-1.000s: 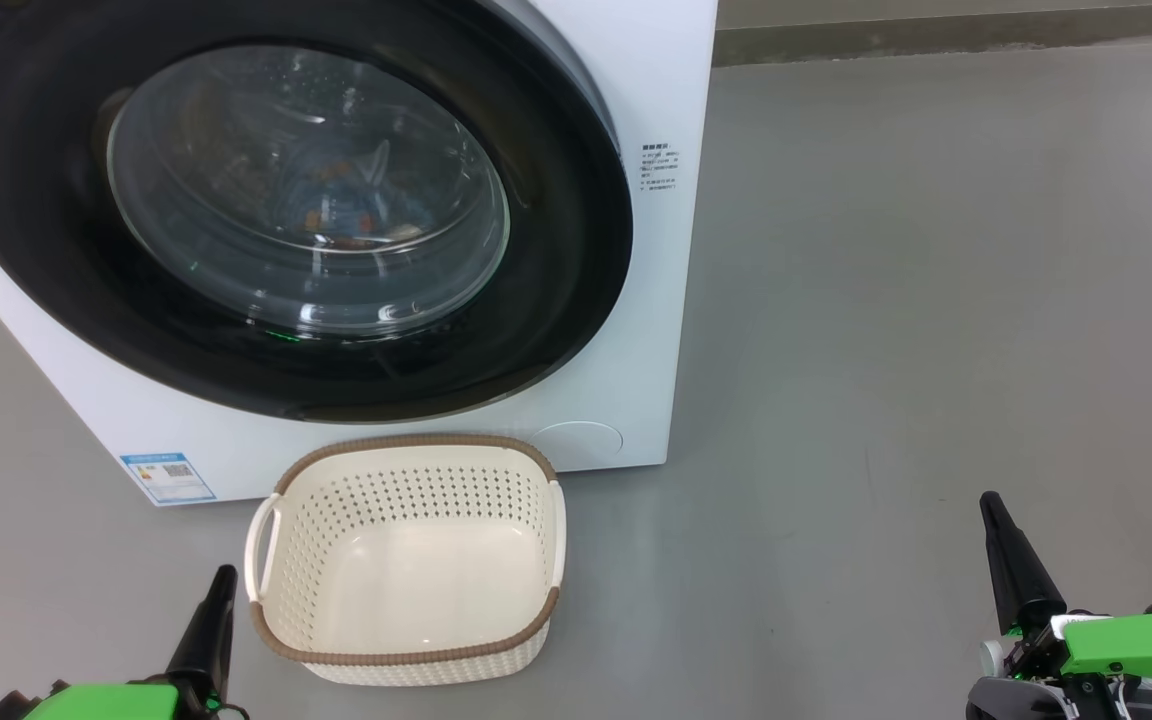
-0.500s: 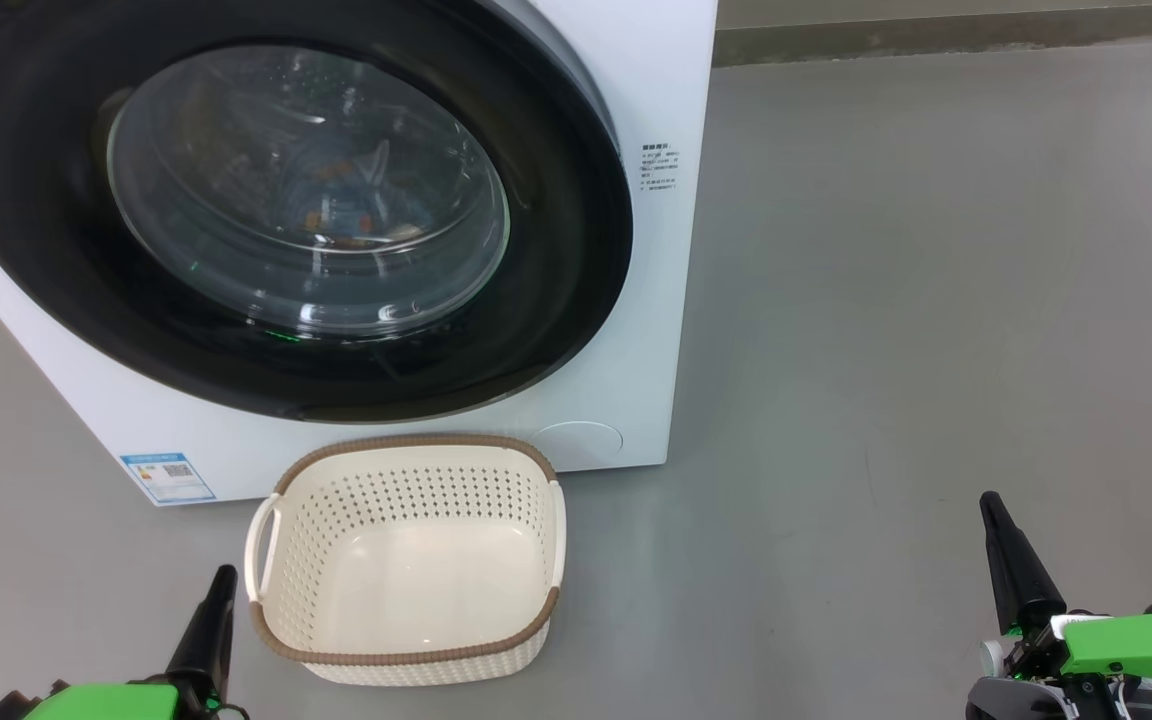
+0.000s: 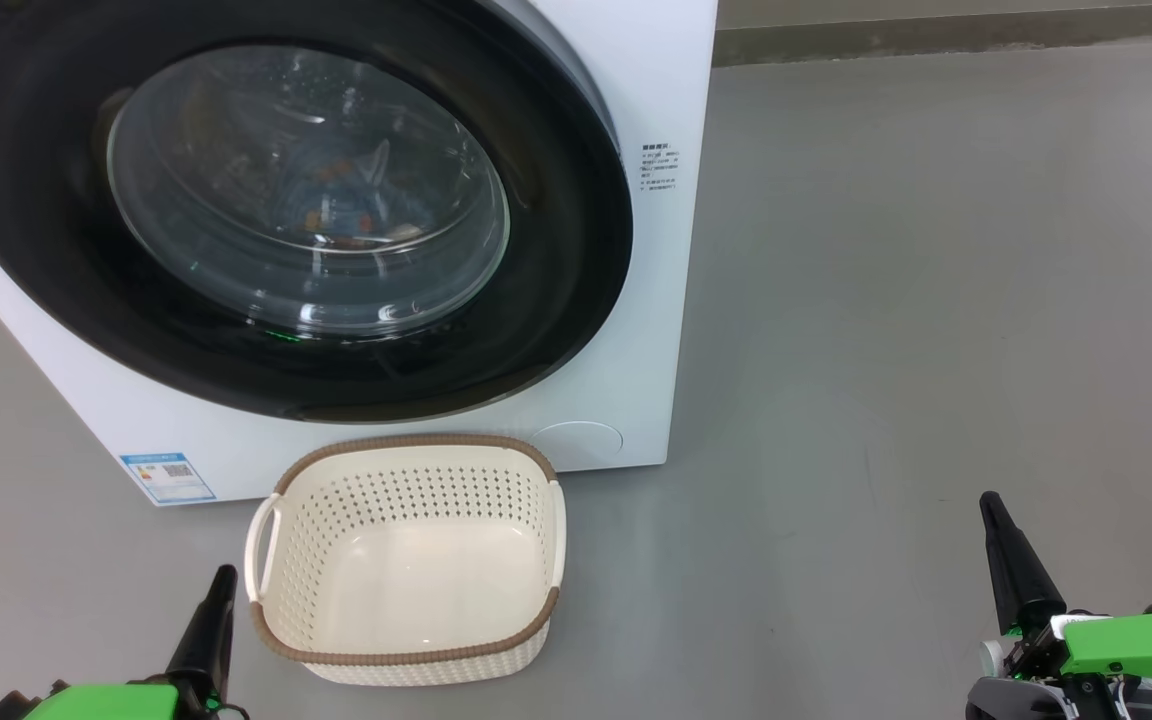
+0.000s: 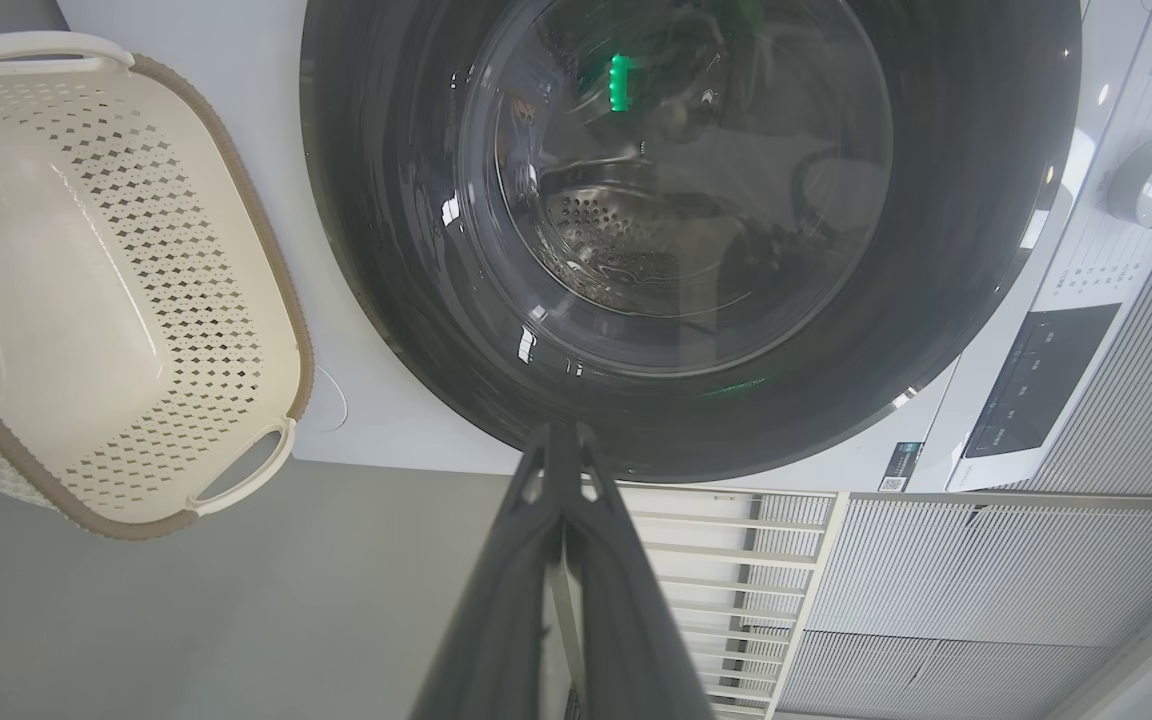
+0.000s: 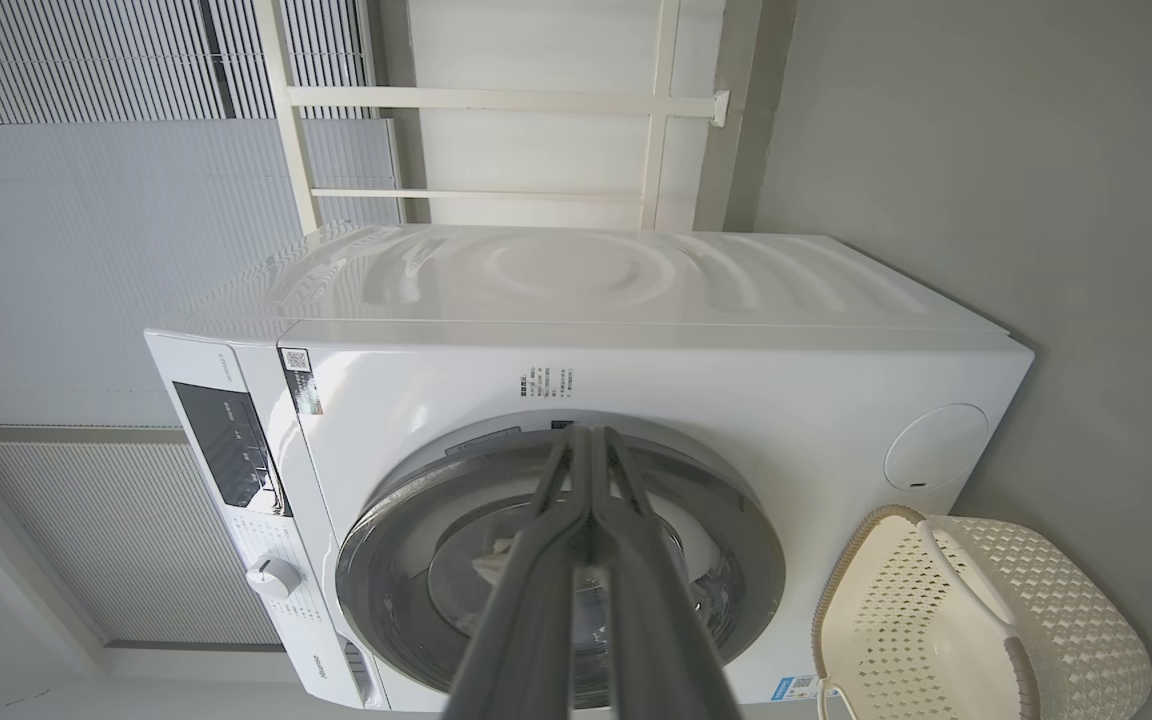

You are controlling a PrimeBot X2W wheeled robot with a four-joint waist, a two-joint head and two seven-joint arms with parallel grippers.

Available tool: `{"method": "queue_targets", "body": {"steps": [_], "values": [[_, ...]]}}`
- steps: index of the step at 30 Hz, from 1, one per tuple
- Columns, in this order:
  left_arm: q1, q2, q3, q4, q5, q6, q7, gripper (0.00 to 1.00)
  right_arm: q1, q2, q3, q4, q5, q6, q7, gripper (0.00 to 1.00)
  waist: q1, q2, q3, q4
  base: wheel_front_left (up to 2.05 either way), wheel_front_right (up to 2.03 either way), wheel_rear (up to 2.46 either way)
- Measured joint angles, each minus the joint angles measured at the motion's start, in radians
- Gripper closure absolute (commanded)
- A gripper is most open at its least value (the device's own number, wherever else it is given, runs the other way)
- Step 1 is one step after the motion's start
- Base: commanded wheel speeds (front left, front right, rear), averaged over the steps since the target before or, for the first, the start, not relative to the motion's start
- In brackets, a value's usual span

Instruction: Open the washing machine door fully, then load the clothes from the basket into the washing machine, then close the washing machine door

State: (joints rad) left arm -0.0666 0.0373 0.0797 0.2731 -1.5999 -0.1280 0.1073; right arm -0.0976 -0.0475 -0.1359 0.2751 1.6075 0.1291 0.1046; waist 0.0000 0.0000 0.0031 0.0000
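Nothing has moved since the earlier frames: both arms hold the same low rest pose and the scene is unchanged. Ahead of and above both sets of fingers, the door (image 3: 576,250) sits flush against the washer (image 3: 676,100). Behind its glass (image 3: 236,150) the clothes (image 3: 346,215) show as a dim blue bundle with orange flecks inside the drum. The basket (image 3: 406,440) stands on the floor (image 3: 886,300) just in front of the washer, with nothing in it. It lies just to the right of the left fingers (image 3: 204,630) and well apart from the right fingers (image 3: 1016,570), so the left arm is the nearer one to both basket and door. In each wrist view the two fingers are pressed together along their length, holding nothing and touching nothing, and they point toward the door's black rim. With the clothes inside and the door closed, the task looks finished. I judge that no further reach is called for beyond keeping clear.
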Motion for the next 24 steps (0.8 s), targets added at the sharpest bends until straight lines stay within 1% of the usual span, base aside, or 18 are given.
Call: {"method": "queue_targets", "body": {"steps": [24], "values": [[0.0,0.0,0.0,0.0,0.0,0.0,0.0,1.0,0.0,0.0,0.0,0.0,0.0,0.0,0.001,1.0,0.0,0.0,0.0,0.0,0.0,0.0,0.0]]}}
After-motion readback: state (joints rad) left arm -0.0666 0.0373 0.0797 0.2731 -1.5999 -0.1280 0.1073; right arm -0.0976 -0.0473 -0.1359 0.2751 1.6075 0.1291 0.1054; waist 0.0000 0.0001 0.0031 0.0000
